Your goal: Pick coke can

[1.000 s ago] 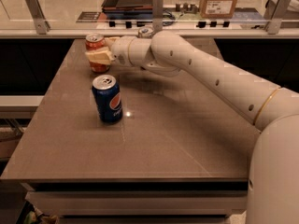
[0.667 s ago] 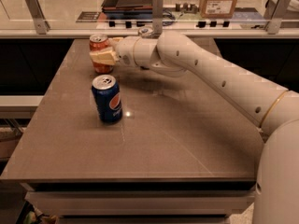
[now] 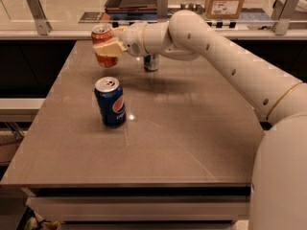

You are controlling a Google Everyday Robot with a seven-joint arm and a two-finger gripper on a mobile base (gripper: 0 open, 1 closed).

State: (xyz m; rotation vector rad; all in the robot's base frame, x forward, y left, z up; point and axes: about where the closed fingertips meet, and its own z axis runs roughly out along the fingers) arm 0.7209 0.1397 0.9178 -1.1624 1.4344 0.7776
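The coke can [image 3: 102, 46] is an orange-red can with a silver top, at the far left of the grey-brown table [image 3: 192, 128]. My gripper [image 3: 106, 46] is shut on it, with a cream finger [image 3: 109, 48] across the can's front. The can hangs upright, lifted clear of the tabletop. My white arm reaches in from the right, across the back of the table.
A blue Pepsi can [image 3: 110, 101] stands on the table in front of and below the held can. A slim silver-blue can [image 3: 151, 62] stands behind my wrist, partly hidden. A counter with a cardboard box [image 3: 226, 0] and railing posts runs along the back.
The coke can has risen off the table in my gripper. The slim can behind the wrist has come into view. The Pepsi can has not moved.
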